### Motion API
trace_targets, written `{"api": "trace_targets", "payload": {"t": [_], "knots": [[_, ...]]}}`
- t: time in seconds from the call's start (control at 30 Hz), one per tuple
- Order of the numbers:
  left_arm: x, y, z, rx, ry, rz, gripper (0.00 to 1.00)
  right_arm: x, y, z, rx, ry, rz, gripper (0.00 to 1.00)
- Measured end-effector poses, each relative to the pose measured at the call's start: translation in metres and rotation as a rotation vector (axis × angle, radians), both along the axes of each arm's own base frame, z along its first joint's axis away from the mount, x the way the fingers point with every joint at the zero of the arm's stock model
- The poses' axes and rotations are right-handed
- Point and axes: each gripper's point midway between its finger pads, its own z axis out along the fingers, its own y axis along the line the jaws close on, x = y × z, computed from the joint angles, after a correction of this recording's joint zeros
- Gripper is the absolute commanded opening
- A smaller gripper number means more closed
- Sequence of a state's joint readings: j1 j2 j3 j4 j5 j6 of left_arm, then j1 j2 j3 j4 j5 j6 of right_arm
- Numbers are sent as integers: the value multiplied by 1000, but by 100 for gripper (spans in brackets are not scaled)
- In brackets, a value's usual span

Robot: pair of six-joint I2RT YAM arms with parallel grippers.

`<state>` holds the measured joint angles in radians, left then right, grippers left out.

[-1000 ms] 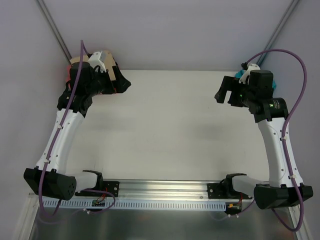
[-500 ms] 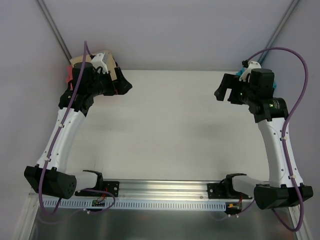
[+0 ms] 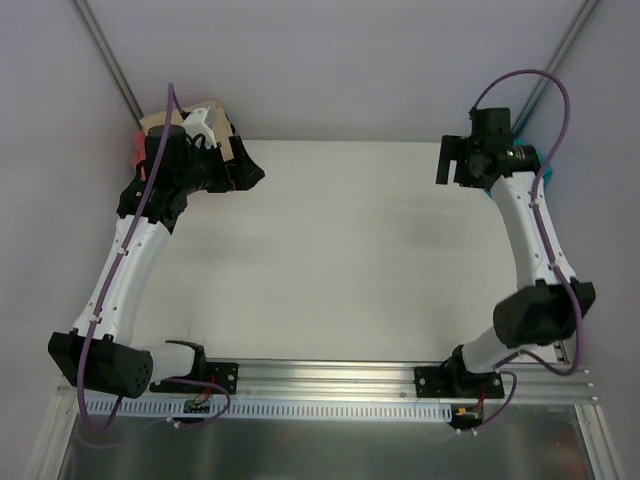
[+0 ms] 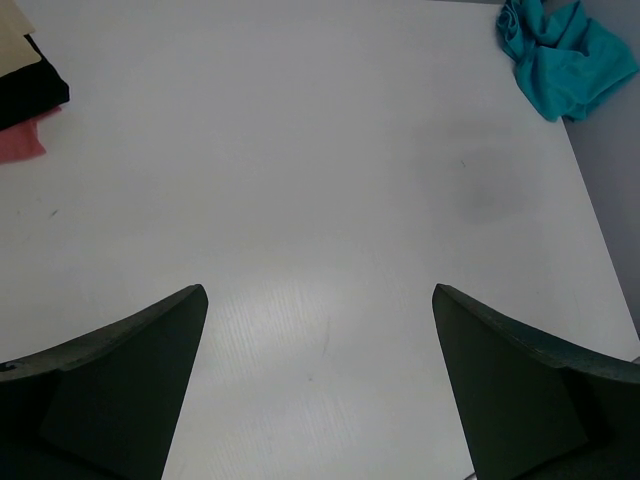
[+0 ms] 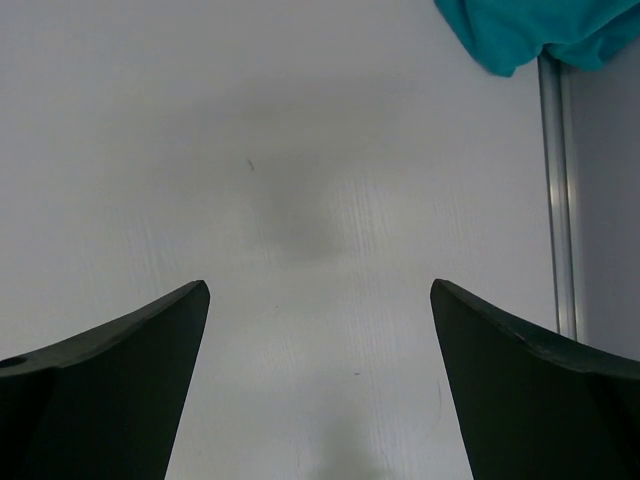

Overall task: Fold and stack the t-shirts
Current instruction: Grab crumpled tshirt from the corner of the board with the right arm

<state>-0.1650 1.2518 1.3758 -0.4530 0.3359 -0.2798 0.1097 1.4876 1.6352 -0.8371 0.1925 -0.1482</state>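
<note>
I had the left claw (image 4: 318, 292) and right claw (image 5: 318, 286) spread apart, empty, the right near the teal t-shirt (image 5: 520, 30).

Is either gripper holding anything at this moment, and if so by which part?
Nothing is held. The left gripper and right gripper both stand open and empty; the teal t-shirt lies crumpled apart from them.
</note>
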Motion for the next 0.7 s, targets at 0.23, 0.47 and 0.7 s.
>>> {"api": "trace_targets", "payload": {"t": [0.23, 0.47, 0.7], "knots": [[-1, -6, -4, -9, 8, -14, 99, 101, -33, -54, -70, 118, -130, 99], [-4, -6, -35, -8, 71, -10, 99, 128, -93, -103, -39, 202, -283, 100], [-6, -5, -65, -7, 127, 6, 99, 132, -152, -127, -23, 209, -407, 100]]}}
